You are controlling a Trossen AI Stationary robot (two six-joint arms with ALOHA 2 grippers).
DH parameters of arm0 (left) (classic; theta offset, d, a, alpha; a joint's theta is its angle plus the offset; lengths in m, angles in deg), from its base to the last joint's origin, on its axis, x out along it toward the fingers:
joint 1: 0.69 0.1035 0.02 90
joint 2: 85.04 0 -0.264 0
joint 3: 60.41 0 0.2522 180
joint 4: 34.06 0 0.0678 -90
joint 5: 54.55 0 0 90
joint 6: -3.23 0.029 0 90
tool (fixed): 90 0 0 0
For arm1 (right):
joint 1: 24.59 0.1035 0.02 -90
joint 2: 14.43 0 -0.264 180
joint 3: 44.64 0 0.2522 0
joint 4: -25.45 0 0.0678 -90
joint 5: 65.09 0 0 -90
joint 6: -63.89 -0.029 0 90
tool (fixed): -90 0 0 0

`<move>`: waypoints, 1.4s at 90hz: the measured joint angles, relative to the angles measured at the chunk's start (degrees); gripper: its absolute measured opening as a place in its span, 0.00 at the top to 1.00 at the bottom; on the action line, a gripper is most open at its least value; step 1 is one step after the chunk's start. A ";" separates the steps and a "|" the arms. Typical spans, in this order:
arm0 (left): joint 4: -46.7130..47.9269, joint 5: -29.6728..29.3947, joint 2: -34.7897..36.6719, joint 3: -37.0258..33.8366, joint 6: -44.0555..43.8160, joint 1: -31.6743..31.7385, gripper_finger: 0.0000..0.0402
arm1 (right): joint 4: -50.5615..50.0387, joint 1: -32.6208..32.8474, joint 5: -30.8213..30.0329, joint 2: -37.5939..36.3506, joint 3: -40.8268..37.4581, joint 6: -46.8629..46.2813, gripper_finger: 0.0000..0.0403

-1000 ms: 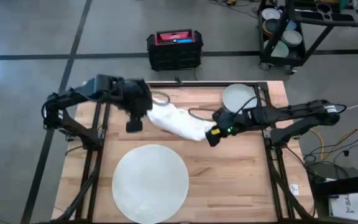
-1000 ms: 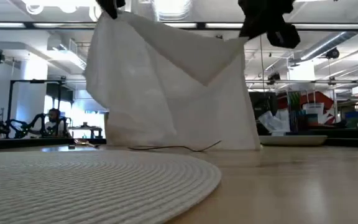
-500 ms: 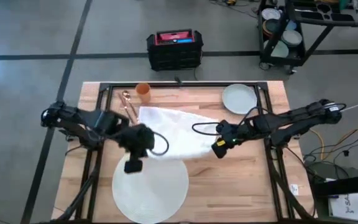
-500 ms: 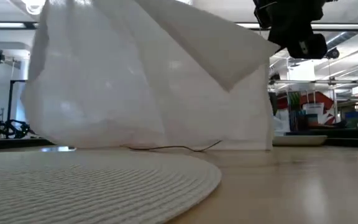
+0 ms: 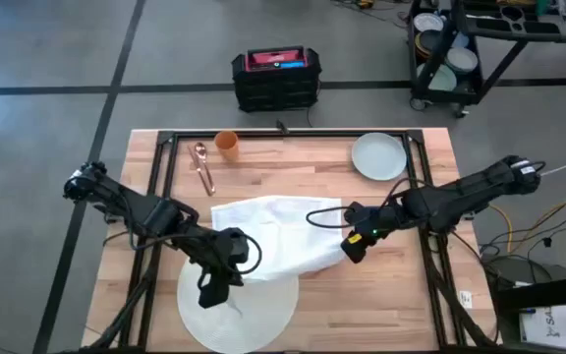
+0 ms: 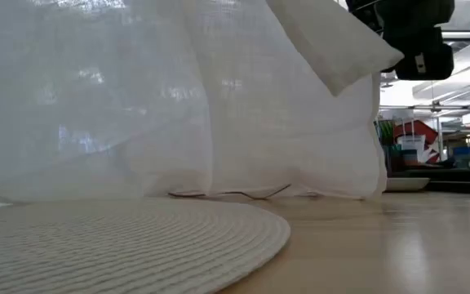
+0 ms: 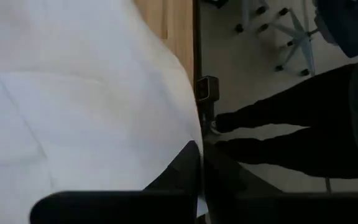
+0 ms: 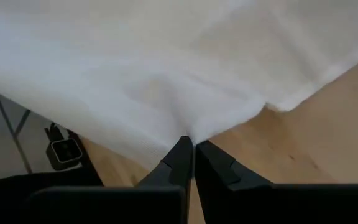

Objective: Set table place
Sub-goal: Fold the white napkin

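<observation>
The left gripper (image 5: pixel 232 258) and the right gripper (image 5: pixel 347 246) each have their fingers pinched tight on an edge of the one white cloth (image 5: pixel 278 231), which hangs stretched between them above the table (image 5: pixel 362 305), its near side draping over the far edge of the round white mat (image 5: pixel 254 305). That single mat lies at the front of the table, left of centre. Along the far side stand one pale grey-green plate (image 5: pixel 378 155), one orange cup (image 5: pixel 226 144) and one copper-coloured spoon (image 5: pixel 203 167), the spoon's near end close to the cloth.
</observation>
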 joint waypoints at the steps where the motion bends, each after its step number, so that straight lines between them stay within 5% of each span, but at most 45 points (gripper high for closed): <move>1: -0.01 0.01 -0.01 -0.11 0.00 0.00 1.00 | 0.00 0.18 -0.01 0.00 0.00 -0.09 1.00; 23: -1.08 0.31 -0.01 -3.28 -0.19 0.00 0.99 | 0.02 3.42 0.69 0.02 0.00 -2.76 1.00; 39: -3.85 5.99 -0.03 -6.47 -0.37 0.00 0.95 | 0.02 8.25 4.31 0.02 0.00 -7.79 0.97; 77: -7.54 18.37 0.03 -15.83 -1.11 -0.11 0.69 | -1.93 20.61 8.63 0.07 0.00 -19.47 0.53; 95: 3.79 5.50 0.20 -20.54 1.77 0.28 0.69 | -12.83 16.81 -13.21 0.11 -0.02 -23.64 0.53; 115: 8.70 -13.20 0.84 -23.94 3.32 3.19 0.88 | -12.62 3.29 -22.26 0.11 -0.35 -13.28 0.94; 126: 8.60 -18.69 1.06 -25.29 3.49 5.17 0.98 | -9.87 -4.34 -23.25 0.11 -0.97 -6.62 0.99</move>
